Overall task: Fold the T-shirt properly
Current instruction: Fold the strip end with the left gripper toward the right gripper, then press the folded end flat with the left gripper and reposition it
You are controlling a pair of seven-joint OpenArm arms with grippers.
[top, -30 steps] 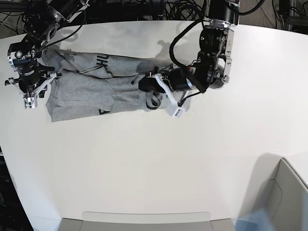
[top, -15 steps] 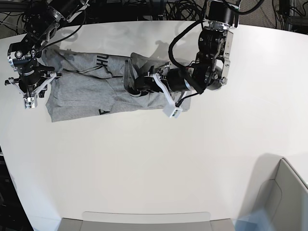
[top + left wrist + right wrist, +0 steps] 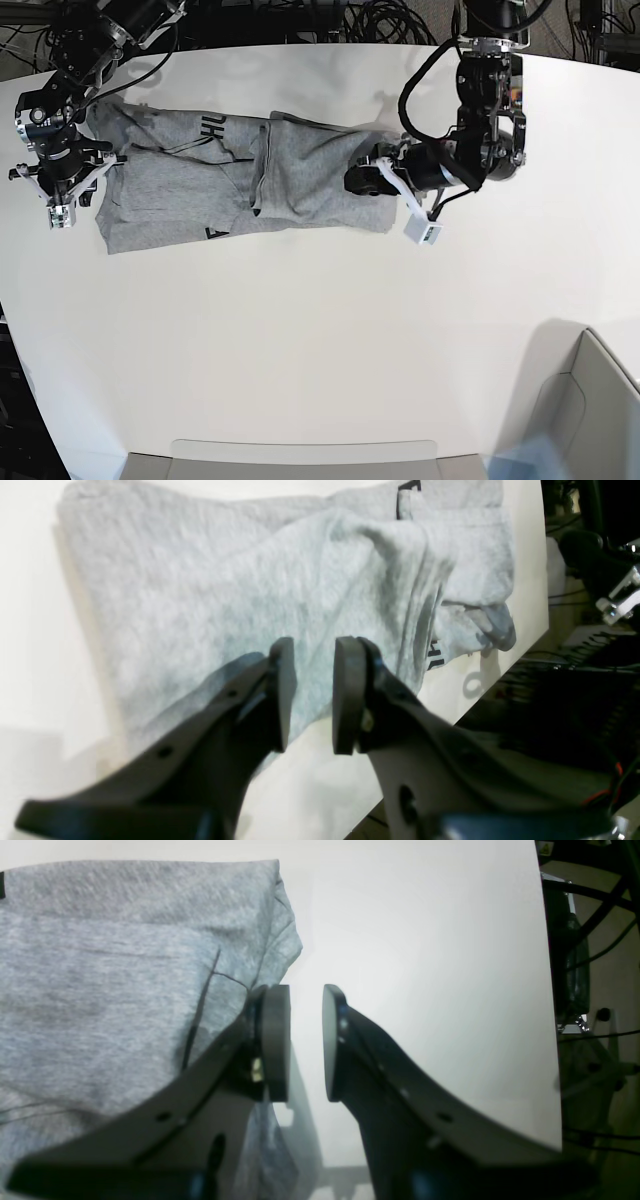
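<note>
The heather-grey T-shirt point(image 3: 200, 185) lies flat across the far part of the white table point(image 3: 300, 340), with bits of black lettering showing. Its right part is folded over onto the middle, and that flap's edge runs near the centre. My left gripper point(image 3: 367, 180) hovers at the shirt's right end. In the left wrist view this left gripper point(image 3: 310, 700) stands open above the T-shirt point(image 3: 225, 595), with nothing between its pads. My right gripper point(image 3: 68, 188) is at the shirt's left edge. The right wrist view has the right gripper point(image 3: 306, 1040) open and empty, one finger over the T-shirt point(image 3: 125, 965) hem.
A grey bin point(image 3: 592, 400) stands at the front right corner and a grey tray rim point(image 3: 300, 452) runs along the front edge. Cables and dark equipment point(image 3: 330, 20) crowd the space behind the table's far edge.
My left gripper laid down the bunched right end of the shirt, let it go and drew back to the right. The flap now lies spread over the middle. The right arm stayed still.
</note>
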